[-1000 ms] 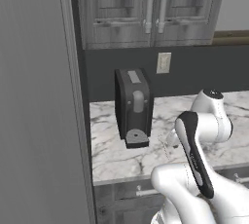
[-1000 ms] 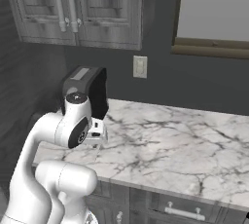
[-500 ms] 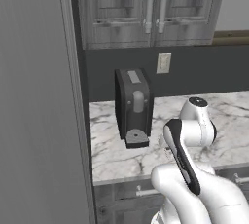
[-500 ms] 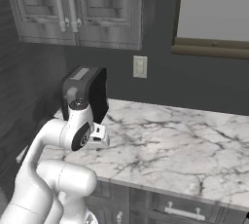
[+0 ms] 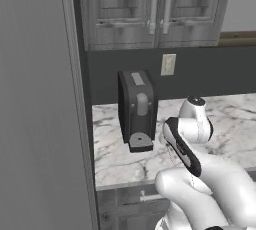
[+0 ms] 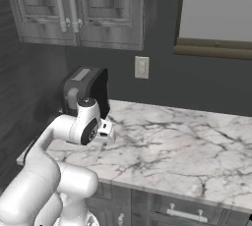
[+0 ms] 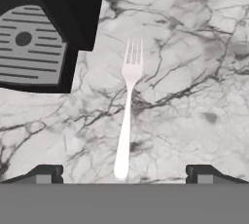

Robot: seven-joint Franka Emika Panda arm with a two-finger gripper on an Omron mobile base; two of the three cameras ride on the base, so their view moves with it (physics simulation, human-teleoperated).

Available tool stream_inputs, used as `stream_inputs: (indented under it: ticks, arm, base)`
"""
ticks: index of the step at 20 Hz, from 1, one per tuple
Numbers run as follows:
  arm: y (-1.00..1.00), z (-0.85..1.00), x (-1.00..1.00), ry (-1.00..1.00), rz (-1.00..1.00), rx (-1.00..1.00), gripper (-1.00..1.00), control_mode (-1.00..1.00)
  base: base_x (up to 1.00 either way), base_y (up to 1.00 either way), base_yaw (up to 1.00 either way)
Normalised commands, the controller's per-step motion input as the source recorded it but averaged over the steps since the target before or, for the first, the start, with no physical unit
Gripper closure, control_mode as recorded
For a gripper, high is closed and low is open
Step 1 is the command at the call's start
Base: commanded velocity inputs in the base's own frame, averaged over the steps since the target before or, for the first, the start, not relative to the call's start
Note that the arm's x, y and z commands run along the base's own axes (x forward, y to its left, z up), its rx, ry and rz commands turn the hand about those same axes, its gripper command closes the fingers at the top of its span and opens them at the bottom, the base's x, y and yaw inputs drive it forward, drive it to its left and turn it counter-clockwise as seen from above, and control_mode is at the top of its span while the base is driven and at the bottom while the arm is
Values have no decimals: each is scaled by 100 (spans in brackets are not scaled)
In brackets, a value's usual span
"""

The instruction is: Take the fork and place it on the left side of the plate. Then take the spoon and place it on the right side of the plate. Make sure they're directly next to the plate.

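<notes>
Fork [image 7: 127,106]: lies flat on the marble counter [image 7: 194,72] beside the black coffee machine [image 7: 34,43], tines pointing away from the gripper, handle end nearest the gripper [image 7: 122,174]. Gripper: jaws spread wide, empty, straddling the handle line. Advised handling: descend straight, centre on the slim handle, close across its width.

The slim pale grey metal fork [image 7: 127,116] lay flat on the white grey-veined marble counter [image 7: 194,86], directly below the gripper [image 7: 123,174] and centred between its spread fingertips, tines pointing away. The black boxy coffee machine [image 7: 41,33] stood ahead to the left, just beside the tines.
</notes>
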Motion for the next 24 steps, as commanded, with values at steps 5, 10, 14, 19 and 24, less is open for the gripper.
stream_inputs:
  ticks: [5, 10, 14, 19, 24]
  arm:
    - [0, -65, 28, 0, -1, -4, -100, -100]
    - [0, -69, 2, 1, -1, -2, -100, -100]
    - [1, -45, 0, 1, -1, 0, -100, -100]
    - [11, -19, 0, 0, 0, 0, -100, -100]
    - [17, -26, 0, 0, 0, 0, -100, -100]
  base:
    - [0, 0, 0]
    - [0, 0, 0]
    - [0, 0, 0]
    - [0, 0, 0]
    - [0, 0, 0]
